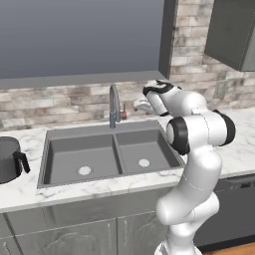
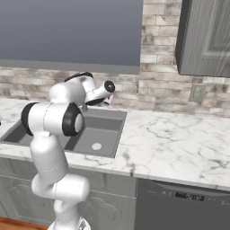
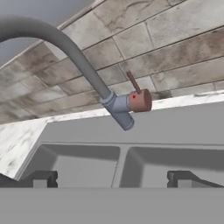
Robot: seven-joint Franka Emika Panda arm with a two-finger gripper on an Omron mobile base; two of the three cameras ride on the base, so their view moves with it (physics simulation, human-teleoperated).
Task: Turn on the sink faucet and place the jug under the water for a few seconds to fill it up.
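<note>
The sink faucet (image 1: 114,105) rises from the back rim of the sink (image 1: 79,132), behind the divider between the two basins, and every place here is given from it. Its gooseneck arches forward over the basins; no water is seen falling from the spout, so I judge it is not yet on. The small reddish-brown lever (image 3: 139,99) sits at the faucet's base, on its right side as the left base view shows it, with its thin stalk tilted up toward the brick wall.

The gripper (image 1: 138,105) hangs just to the right of the faucet's base, at about the lever's height and apart from it. Its jaws stand wide open and hold nothing. In the hand view the two dark finger tips (image 3: 42,179) stand far apart at the bottom with both basins between them, and the lever lies ahead, above and roughly midway between them. That aim fits an approach to the lever: jaws spread wide would let the fingers pass either side of the knob, or push the stalk.

The jug (image 1: 10,160) stands upright on the marble counter, well to the left of the faucet, beyond the left rim of the sink, black handle turned toward the sink. I judge it is left there until the water runs.
</note>
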